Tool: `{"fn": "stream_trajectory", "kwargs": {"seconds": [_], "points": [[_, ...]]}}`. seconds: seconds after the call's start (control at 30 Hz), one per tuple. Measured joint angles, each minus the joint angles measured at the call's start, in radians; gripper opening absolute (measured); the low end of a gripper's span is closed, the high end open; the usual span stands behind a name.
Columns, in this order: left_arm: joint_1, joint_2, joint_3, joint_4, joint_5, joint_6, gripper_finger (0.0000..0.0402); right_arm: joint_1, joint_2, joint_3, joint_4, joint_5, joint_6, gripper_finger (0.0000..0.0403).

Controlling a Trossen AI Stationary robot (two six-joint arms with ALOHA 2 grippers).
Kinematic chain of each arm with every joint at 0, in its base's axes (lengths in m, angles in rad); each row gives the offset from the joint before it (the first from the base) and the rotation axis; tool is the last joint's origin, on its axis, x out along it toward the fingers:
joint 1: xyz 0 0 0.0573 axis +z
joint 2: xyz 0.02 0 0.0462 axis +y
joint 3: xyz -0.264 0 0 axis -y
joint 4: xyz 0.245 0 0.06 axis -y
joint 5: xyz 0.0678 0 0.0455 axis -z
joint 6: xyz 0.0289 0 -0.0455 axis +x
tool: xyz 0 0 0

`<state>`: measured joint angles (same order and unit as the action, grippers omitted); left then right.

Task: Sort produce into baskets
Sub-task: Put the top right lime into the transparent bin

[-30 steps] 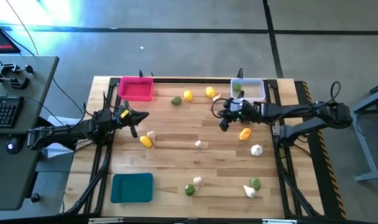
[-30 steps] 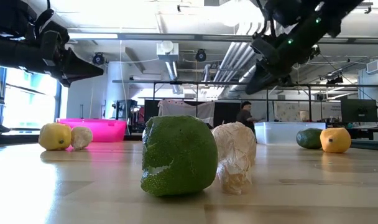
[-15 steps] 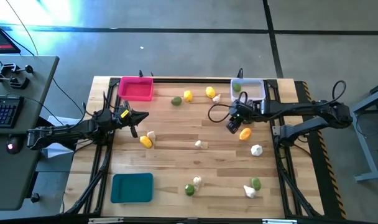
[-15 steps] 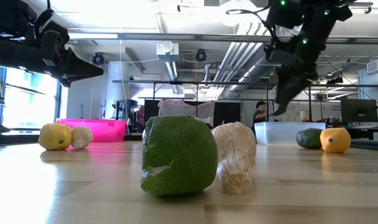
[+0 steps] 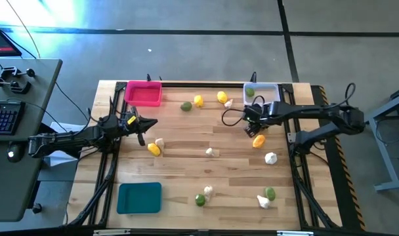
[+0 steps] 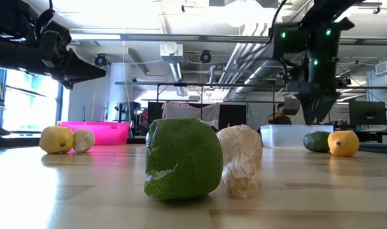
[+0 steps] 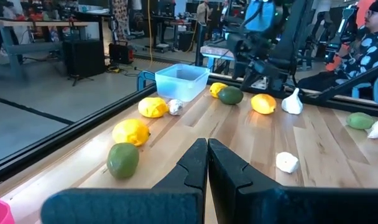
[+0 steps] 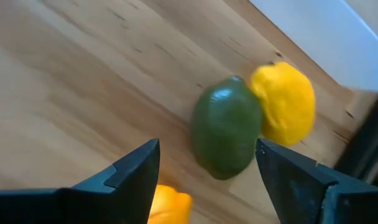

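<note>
My right gripper (image 5: 254, 126) (image 8: 207, 146) hangs open, pointing down, just in front of the clear basket (image 5: 270, 88). Its fingers stand on either side of a green lime (image 8: 225, 137) without touching it. The lime lies on the table against a yellow lemon (image 8: 287, 102), and an orange-yellow fruit (image 5: 258, 140) lies beside them. My left gripper (image 5: 152, 122) (image 7: 207, 146) is shut and empty, held above the table's left side. The pink basket (image 5: 144, 93) stands at the far left and the teal basket (image 5: 139, 197) at the near left.
Loose produce lies across the wood: a lime (image 5: 186, 105), lemons (image 5: 198, 101) (image 5: 221, 97), a lemon and garlic (image 5: 153, 149) near my left gripper, garlic (image 5: 270, 157) and a lime (image 5: 270, 193) at the near right. The clear basket holds a green fruit (image 5: 250, 92).
My right gripper has moved toward the table's right edge, tipped from a slant to pointing straight down, and opened its fingers above the lime. No fruit has moved.
</note>
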<state>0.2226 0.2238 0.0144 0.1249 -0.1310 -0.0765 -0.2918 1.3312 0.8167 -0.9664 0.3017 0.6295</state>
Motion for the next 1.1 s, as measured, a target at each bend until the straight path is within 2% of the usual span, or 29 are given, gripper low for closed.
{"fn": "stream_trajectory", "kwargs": {"seconds": [0.37, 1.1], "points": [[0.0, 0.047, 0.0, -0.001, 0.001, 0.0, 0.0, -0.079, 0.098, -0.001, 0.006, 0.001, 0.0, 0.0277], [0.0, 0.067, 0.0, 0.0, -0.001, 0.002, 0.0, -0.082, 0.11, -0.001, 0.045, -0.067, -0.001, 0.0278]]}}
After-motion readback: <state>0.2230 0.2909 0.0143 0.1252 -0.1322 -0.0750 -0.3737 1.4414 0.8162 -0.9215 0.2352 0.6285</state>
